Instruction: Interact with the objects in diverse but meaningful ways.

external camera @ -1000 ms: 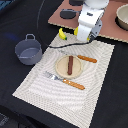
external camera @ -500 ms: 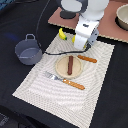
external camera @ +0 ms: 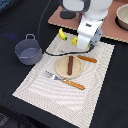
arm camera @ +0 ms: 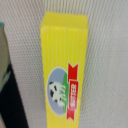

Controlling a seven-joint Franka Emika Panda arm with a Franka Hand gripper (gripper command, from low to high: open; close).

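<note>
Butter fills the wrist view: a yellow rectangular block (arm camera: 65,70) with a red ribbon label and a small cow picture, lying flat on the striped woven cloth mat (external camera: 100,75). In the exterior view the white arm hangs low over the far edge of that mat, and the tool (external camera: 86,46) sits directly above the block, which shows only as a yellow sliver beside the arm. The fingers do not appear in either view, so I cannot tell whether the tool is open or closed.

Judging from here, a descent that is off-centre could push the smooth block sideways, or catch and wrinkle the loose cloth. The yellow banana (external camera: 62,34) lies near and could be knocked.

The mat rests on a dark bench (external camera: 15,75). On it sit a round tan plate (external camera: 62,71) holding a brown sausage (external camera: 70,64), an orange-handled knife (external camera: 87,59) and an orange-handled fork (external camera: 66,80). A grey two-handled pot (external camera: 28,50) stands off the mat, toward the exterior view's left.
</note>
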